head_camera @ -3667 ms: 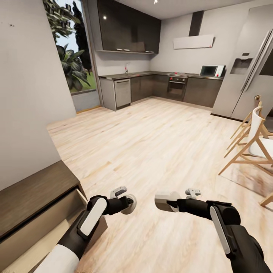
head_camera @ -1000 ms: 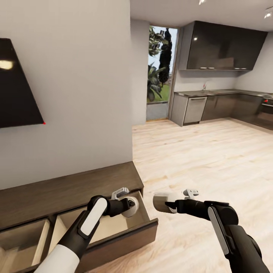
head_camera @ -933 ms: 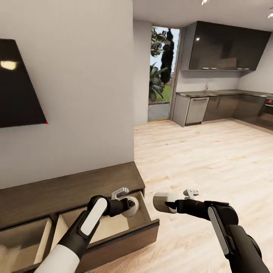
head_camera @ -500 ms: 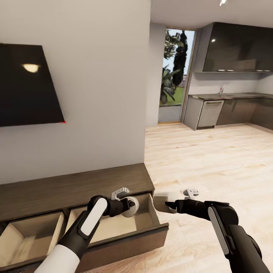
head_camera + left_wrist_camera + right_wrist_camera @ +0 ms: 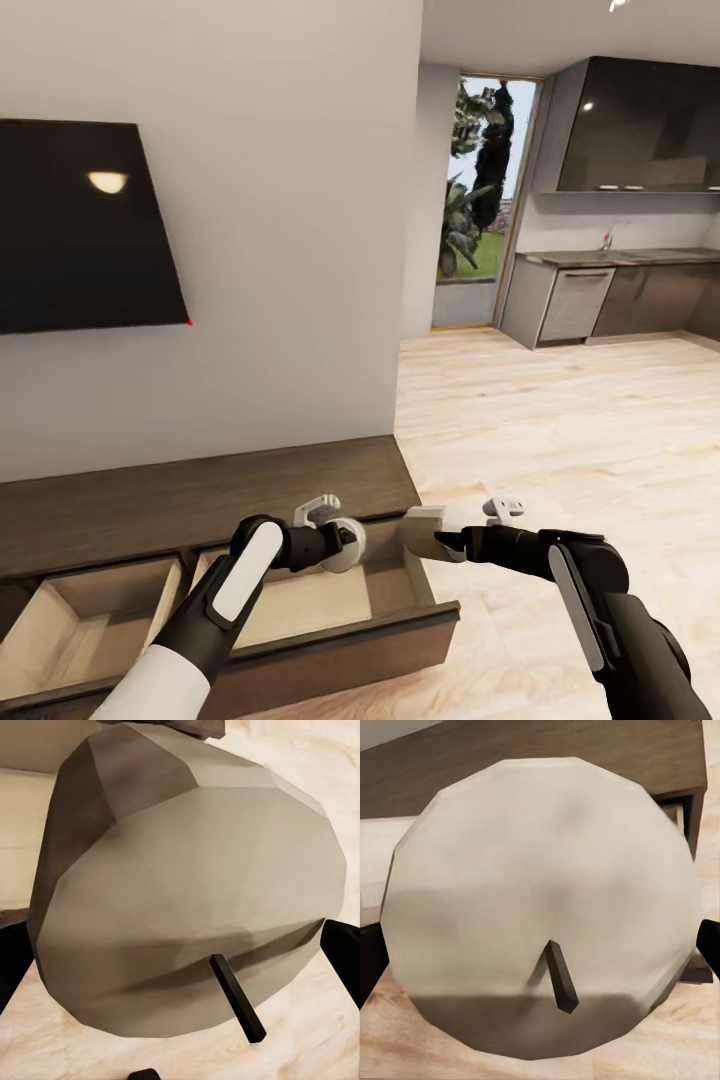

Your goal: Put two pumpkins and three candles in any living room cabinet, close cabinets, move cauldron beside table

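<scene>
Since a moment ago your view has swung only a little further toward the cabinet (image 5: 200,490) — its two drawers still sit open right below your arms. Your left gripper (image 5: 345,537) is closed around a white candle (image 5: 187,900), and your right gripper (image 5: 425,532) is closed around another candle (image 5: 540,907). Both hang in front of the right drawer (image 5: 300,600). Bring each candle over the drawer and lower it slowly before you let go — the drawer's front edge is close. A dark screen (image 5: 80,225) hangs on the wall above the cabinet.
</scene>
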